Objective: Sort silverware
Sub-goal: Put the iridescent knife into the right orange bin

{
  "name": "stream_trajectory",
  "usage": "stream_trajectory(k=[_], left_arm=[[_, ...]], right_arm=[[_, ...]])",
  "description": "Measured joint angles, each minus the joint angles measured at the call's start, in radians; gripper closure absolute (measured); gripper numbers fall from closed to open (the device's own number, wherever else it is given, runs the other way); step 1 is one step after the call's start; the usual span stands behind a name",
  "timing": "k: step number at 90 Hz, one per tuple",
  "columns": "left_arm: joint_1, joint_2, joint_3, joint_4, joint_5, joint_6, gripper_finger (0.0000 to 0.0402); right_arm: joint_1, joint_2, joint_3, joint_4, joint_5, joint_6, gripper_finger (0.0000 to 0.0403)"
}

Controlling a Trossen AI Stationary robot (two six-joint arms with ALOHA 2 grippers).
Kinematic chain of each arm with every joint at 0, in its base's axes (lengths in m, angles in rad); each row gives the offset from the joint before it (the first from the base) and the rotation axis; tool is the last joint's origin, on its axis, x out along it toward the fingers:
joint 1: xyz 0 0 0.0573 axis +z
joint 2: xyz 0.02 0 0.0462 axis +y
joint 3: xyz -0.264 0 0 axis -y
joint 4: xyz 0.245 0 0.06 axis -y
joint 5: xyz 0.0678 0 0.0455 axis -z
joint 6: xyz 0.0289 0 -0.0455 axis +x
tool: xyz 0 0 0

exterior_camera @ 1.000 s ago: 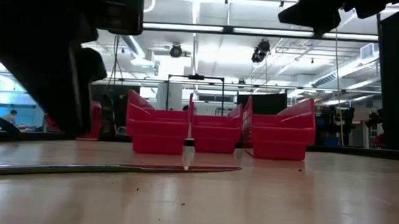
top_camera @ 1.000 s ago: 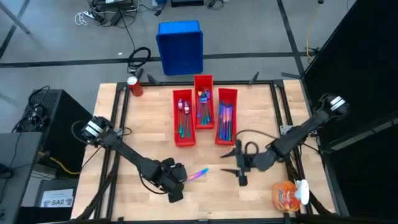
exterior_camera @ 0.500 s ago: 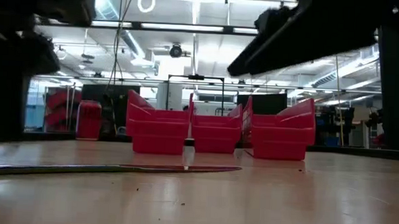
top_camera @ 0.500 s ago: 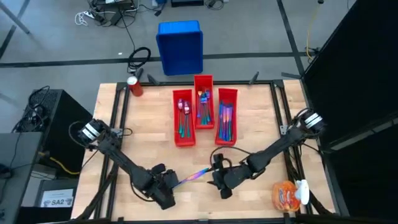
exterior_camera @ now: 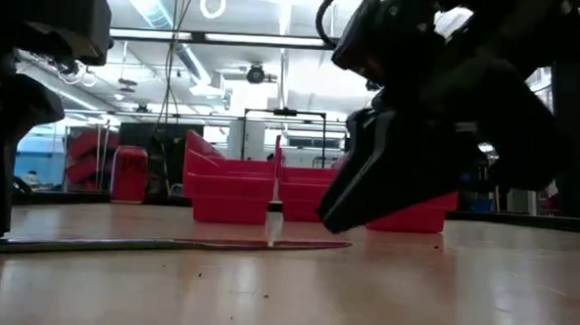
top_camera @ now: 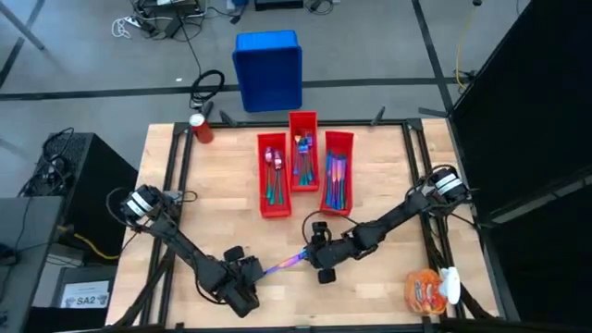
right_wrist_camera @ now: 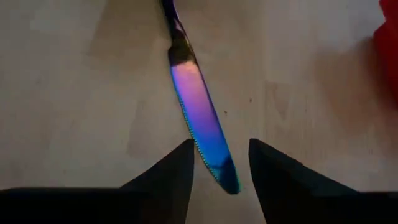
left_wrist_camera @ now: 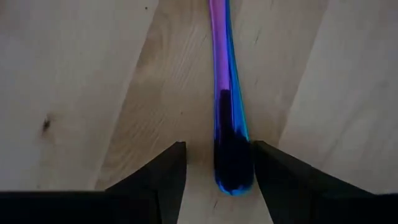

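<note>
Between the spread right gripper (right_wrist_camera: 217,165) fingers lies the knife (right_wrist_camera: 198,112) blade tip; lower squarely, then pinch. Left gripper (left_wrist_camera: 214,165), also spread, straddles the handle.

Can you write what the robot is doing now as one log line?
left gripper: open at handle | right gripper: open at blade tip | iridescent metal knife: flat on table

A slim iridescent metal knife (right_wrist_camera: 198,106) shimmers pink, purple and blue on the pale wooden surface (top_camera: 222,194); three long red plastic bins (top_camera: 303,153) hold teal-pink silverware (top_camera: 335,180).
</note>
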Motion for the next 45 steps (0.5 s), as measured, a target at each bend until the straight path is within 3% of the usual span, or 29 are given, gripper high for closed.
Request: stream_trajectory(k=[23, 45], left_arm=[[0.037, 0.007, -0.001, 0.018, 0.025, 0.039, 0.0236], [0.100, 0.010, -0.003, 0.090, 0.016, 0.154, 0.0240]], right_arm=[[-0.014, 0.000, -0.001, -0.030, -0.042, 0.016, 0.0300], [-0.014, 0.000, -0.001, -0.030, -0.045, 0.016, 0.0284]])
